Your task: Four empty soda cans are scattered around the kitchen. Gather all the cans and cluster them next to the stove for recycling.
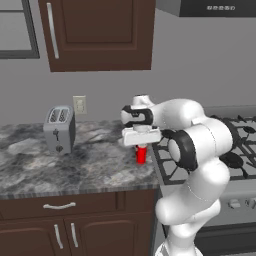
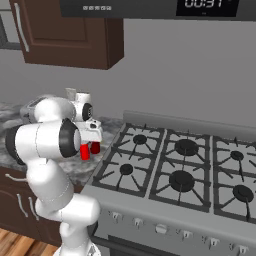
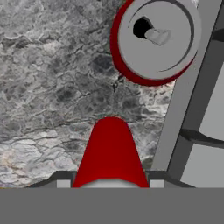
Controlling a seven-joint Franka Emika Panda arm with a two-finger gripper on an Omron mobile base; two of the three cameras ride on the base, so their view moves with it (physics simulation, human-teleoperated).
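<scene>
My gripper (image 1: 141, 143) is shut on a red soda can (image 1: 141, 155), held upright low over the marble counter (image 1: 95, 162), close to the stove's left edge. Whether the can touches the counter I cannot tell. In the hand view the held can (image 3: 111, 151) rises between my fingertips (image 3: 63, 183). A second soda can (image 3: 155, 39) with a silvery top stands on the counter (image 3: 52, 87) just ahead, beside the stove (image 3: 205, 109). From the right base, the held can (image 2: 85, 151) hangs under my gripper (image 2: 89, 141) and the other can (image 2: 95, 147) stands right beside it. The stove (image 2: 180, 170) has black grates.
A grey toaster (image 1: 59, 129) stands at the back left of the counter, just left of a wall outlet (image 1: 79, 104). Dark wood cabinets (image 1: 100, 35) hang above. The stove (image 1: 242, 132) borders the counter on the right, with a range hood over it.
</scene>
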